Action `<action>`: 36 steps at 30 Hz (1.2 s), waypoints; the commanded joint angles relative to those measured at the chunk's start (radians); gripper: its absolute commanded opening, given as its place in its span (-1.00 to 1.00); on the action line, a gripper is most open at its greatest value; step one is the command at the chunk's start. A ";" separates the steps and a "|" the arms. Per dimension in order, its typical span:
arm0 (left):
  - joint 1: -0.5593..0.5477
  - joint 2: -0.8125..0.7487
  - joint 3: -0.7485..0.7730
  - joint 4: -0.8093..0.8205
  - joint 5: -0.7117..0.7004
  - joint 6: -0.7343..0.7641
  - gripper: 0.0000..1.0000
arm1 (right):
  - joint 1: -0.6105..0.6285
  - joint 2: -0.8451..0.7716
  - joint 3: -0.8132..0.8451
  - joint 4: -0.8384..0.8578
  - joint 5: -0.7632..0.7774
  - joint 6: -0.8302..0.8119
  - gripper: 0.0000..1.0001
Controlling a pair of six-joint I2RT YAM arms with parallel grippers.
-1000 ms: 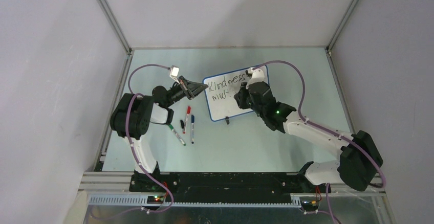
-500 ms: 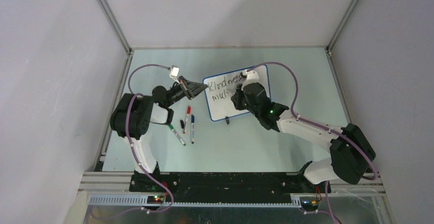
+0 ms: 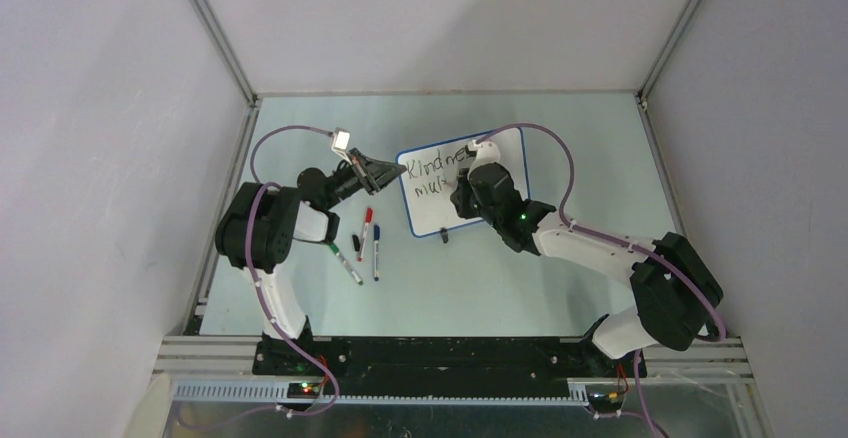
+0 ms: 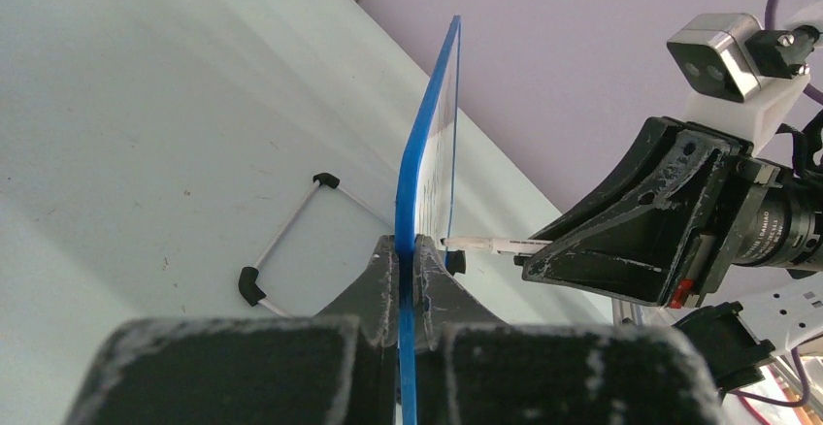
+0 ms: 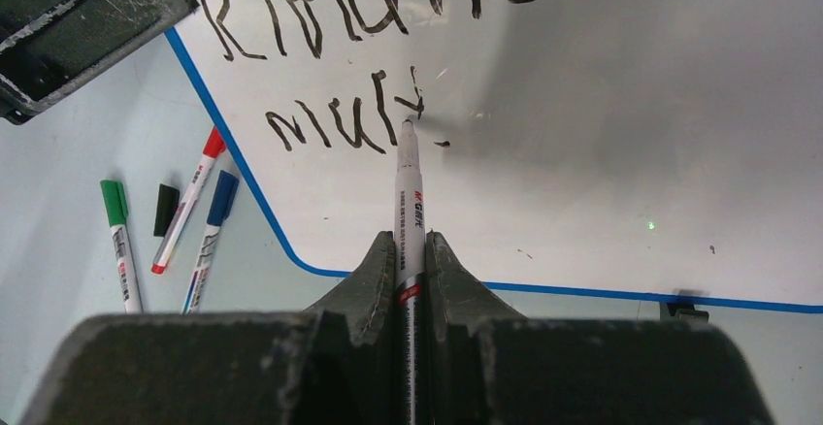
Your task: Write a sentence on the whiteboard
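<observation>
The whiteboard (image 3: 440, 214) stands tilted at mid-table; it shows edge-on in the left wrist view (image 4: 428, 144). My left gripper (image 3: 394, 171) is shut on its left blue rim (image 4: 408, 250). My right gripper (image 3: 463, 191) is shut on a white-barrelled black marker (image 5: 409, 202). The marker's tip touches the board just right of the second line. The sentence (image 5: 340, 119) reads "Kindness" above and "mult" below, with a small dash beside the tip. The marker also shows from the side in the left wrist view (image 4: 485, 245).
A green marker (image 3: 346, 264), a red marker (image 3: 365, 229), a blue marker (image 3: 376, 251) and a black cap (image 3: 356, 243) lie on the table left of the board. The board's wire foot (image 4: 282, 241) rests behind it. Enclosure walls ring the table.
My right gripper has moved down with the marker, now covering the end of "Kindness". The left gripper and the board have not moved.
</observation>
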 commanded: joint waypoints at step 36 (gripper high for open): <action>0.008 -0.044 -0.003 0.054 -0.005 0.041 -1.00 | -0.024 0.020 0.073 -0.035 0.065 0.052 -1.00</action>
